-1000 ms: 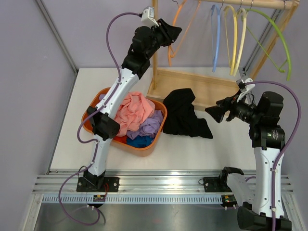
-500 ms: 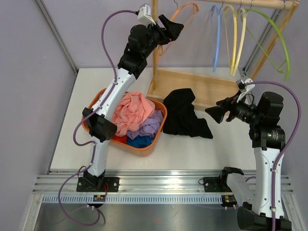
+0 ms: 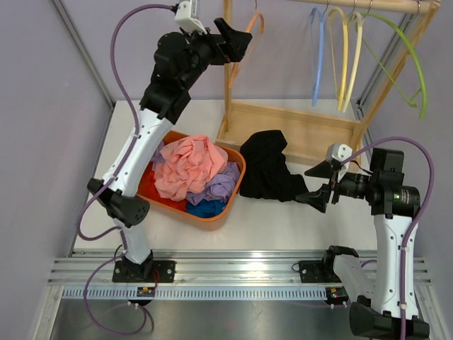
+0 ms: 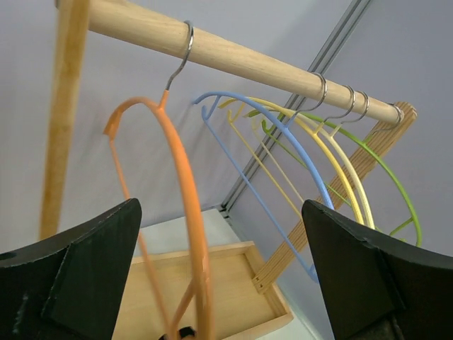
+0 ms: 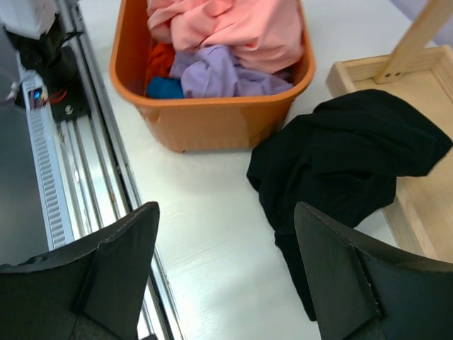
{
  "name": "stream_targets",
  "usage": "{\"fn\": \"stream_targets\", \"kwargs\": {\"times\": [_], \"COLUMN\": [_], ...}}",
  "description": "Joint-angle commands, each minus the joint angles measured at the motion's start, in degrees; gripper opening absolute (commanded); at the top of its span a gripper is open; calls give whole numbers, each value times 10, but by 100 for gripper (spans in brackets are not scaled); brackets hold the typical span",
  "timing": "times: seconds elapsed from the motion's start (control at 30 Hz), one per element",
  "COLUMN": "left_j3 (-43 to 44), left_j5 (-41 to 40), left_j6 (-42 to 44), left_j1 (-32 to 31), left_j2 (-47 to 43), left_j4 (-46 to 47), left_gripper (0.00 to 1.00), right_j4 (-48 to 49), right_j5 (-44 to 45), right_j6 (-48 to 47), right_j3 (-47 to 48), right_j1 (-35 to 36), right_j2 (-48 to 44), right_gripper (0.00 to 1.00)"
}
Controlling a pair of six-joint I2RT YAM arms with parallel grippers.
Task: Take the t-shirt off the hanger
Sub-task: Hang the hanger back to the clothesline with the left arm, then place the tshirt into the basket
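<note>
The black t-shirt [image 3: 271,170] lies crumpled on the table, partly over the edge of the wooden rack base [image 3: 297,126], off any hanger. In the right wrist view the t-shirt [image 5: 350,159] sits just right of the orange basket. The bare orange hanger [image 3: 249,32] hangs by its hook from the wooden rail [image 4: 248,60]. My left gripper [image 3: 237,42] is raised beside it, open, and the orange hanger [image 4: 182,191] stands between the spread jaws without touching them. My right gripper [image 3: 315,184] is open, well above the table next to the t-shirt's right end.
An orange basket [image 3: 225,212] holding pink, purple, blue and red clothes stands left of the t-shirt. Blue [image 3: 318,49], yellow [image 3: 345,49] and green [image 3: 417,64] hangers hang empty further along the rail. The rack's upright post [image 3: 227,71] is close to my left gripper.
My left gripper has opened and let go of the orange hanger, and its arm has pulled back to the left. The hanger now hangs free. My right gripper has dropped lower toward the table.
</note>
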Motion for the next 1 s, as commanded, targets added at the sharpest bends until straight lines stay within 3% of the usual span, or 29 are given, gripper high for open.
{"fn": "stream_targets", "kwargs": {"times": [0.0, 0.07, 0.13, 0.2, 0.23, 0.3, 0.4, 0.47, 0.63, 0.7, 0.83, 0.9, 0.97], "left_j3": [-43, -71, -114, -157, -171, -222, -279, -350, -516, -583, -661, -686, -697], "left_j5": [-16, -17, -21, -24, -23, -14, -1, -7, -20, -27, -50, -52, -48], "left_j6": [65, 83, 101, 115, 129, 142, 166, 180, 160, 150, 132, 132, 134], "left_j1": [10, 12, 14, 14, 13, 14, 16, 17, 18, 18, 18, 18, 18], "left_j2": [-73, -106, -129, -166, -181, -229, -285, -353, -511, -579, -666, -700, -715], "left_j4": [-12, -18, -16, -20, -24, -42, -90, -113, -129, -133, -147, -153, -156], "left_gripper": [99, 99, 99, 99, 99, 99, 99, 99, 99, 99, 99, 99, 99], "right_j4": [-139, -141, -68, 69, 111, 197, 272, 288, 431, 499, 520, 503, 484], "right_j5": [-45, -23, 33, 112, 202, 262, 372, 440, 614, 664, 749, 749, 727], "right_j6": [-223, -230, -151, -10, 27, 87, 111, 88, 95, 124, 169, 179, 185], "right_j3": [18, 19, 13, -20, -33, -63, -81, -93, -151, -171, -150, -125, -103], "right_j1": [4, 16, 38, 120, 153, 197, 251, 280, 376, 397, 409, 410, 409], "right_j2": [43, 61, 77, 82, 83, 103, 134, 145, 191, 231, 333, 383, 401], "right_gripper": [84, 84, 84, 83, 83, 82, 82, 82, 88, 90, 92, 76, 43]}}
